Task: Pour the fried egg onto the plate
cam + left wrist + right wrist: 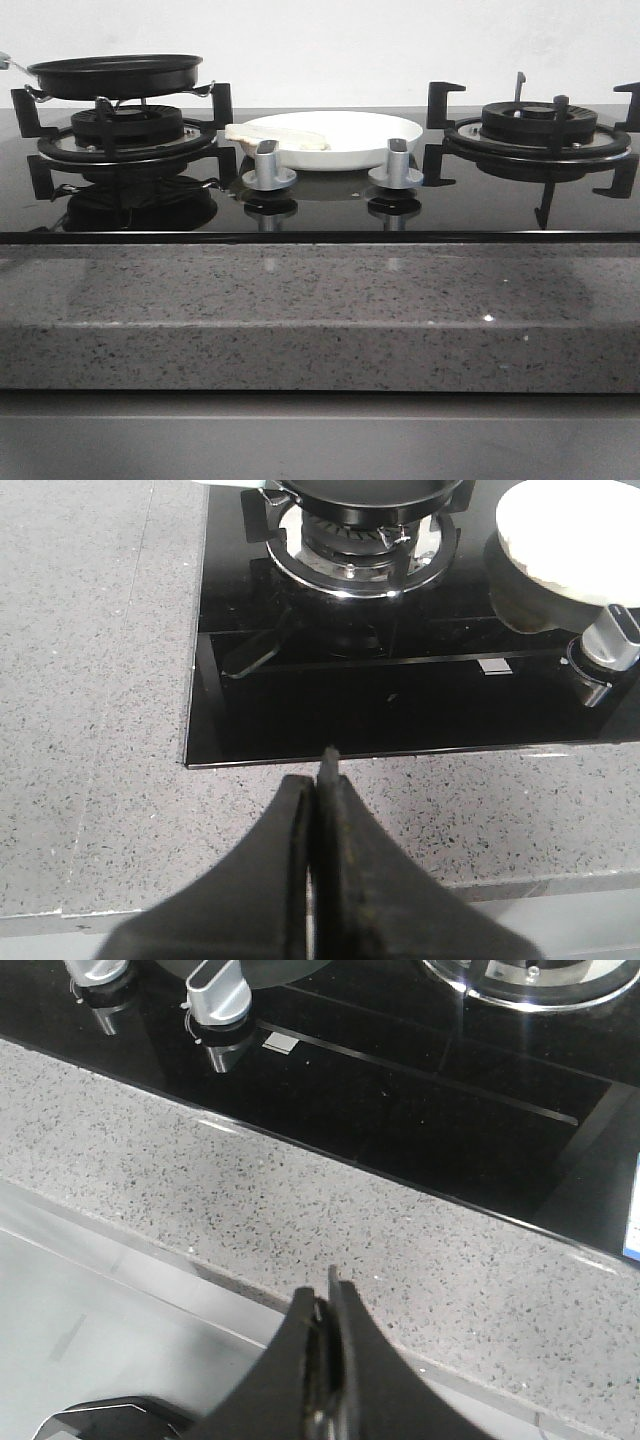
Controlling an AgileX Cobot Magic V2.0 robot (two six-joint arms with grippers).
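Front view: the thin, floppy cream-white fried egg (pixel 277 135) lies on the left rim of the round white shallow plate (pixel 340 139), partly overhanging; it could slide off onto the glossy black glass hob (pixel 320 205). The black round frying pan (pixel 115 75) sits on the left burner.

Left wrist view: my left gripper (pixel 318 780) is closed, empty, above the speckled grey stone counter (pixel 90 730).

Right wrist view: my right gripper (pixel 328 1305) likewise closed, empty.

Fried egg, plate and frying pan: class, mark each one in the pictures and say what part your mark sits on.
fried egg (pixel 283 136), front view, on its pale middle at the plate's left edge.
plate (pixel 385 128), front view, on the bare white inside near the right rim.
frying pan (pixel 115 76), front view, on its black side wall.
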